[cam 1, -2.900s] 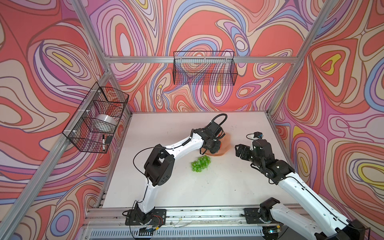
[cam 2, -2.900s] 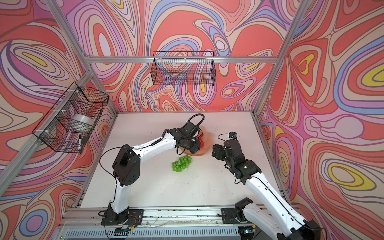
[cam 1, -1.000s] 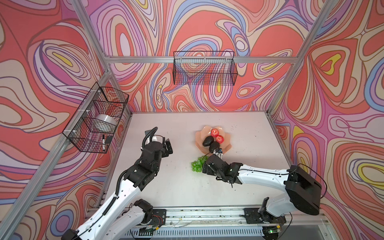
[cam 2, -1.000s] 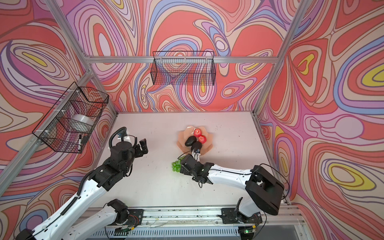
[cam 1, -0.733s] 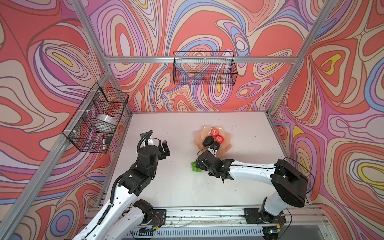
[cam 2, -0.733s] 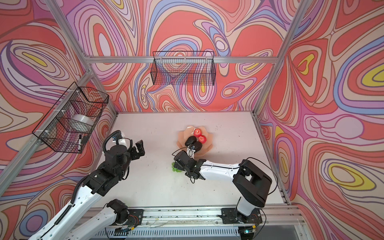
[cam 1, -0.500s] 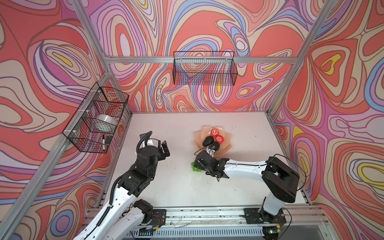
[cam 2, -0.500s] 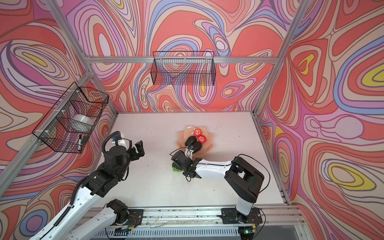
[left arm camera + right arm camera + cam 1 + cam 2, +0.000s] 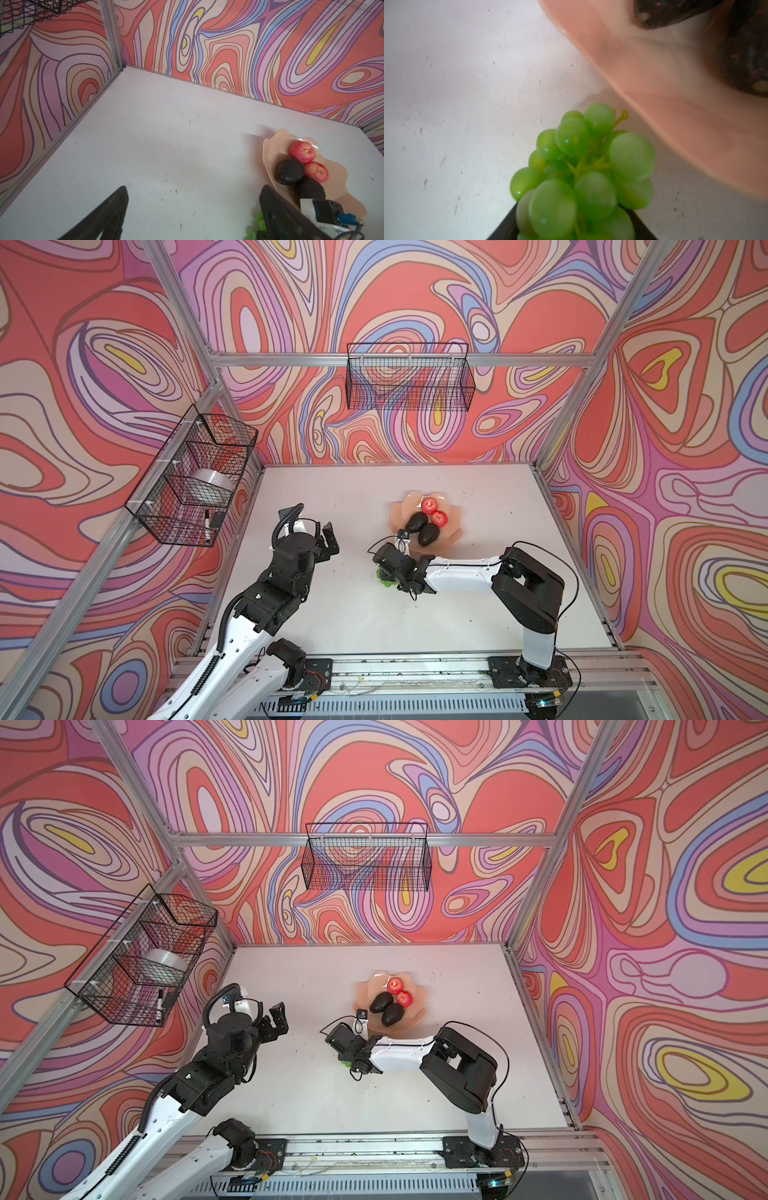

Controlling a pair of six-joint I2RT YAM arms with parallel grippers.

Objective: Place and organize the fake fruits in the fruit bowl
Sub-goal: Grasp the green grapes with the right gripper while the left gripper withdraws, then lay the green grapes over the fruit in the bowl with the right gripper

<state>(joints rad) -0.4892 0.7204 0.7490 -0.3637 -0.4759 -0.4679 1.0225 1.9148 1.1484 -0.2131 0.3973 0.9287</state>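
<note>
**Our right claw closing on the grapes, just beside the bowl**

We see the right claw [image 9: 573, 220] closing on the bunch. Its two black fingers [image 9: 504, 228] are on both sides of the grapes in the right wrist view. The bunch lies close to the near rim of the bowl [image 9: 664, 93], but we cannot tell whether the two touch. We also cannot tell whether the bunch rests on the table [image 9: 332, 614] or hangs clear of it. In both top views only a sliver of green [image 9: 384, 580] [image 9: 344, 1063] shows under the right wrist.

The bowl [image 9: 453, 531] stands on the table towards the far side, right of the middle. It holds two apples [image 9: 430, 504] [image 9: 439, 518] on its far side and two avocados [image 9: 415, 522] [image 9: 429, 534] on its near side. All four are packed together, and the left wrist view shows one avocado [image 9: 289, 170] touching both apples.

Our left claw [image 9: 193, 188] is open, its jaws spread wide over bare table. In both top views it is left of the bowl and well apart from the grapes
</note>
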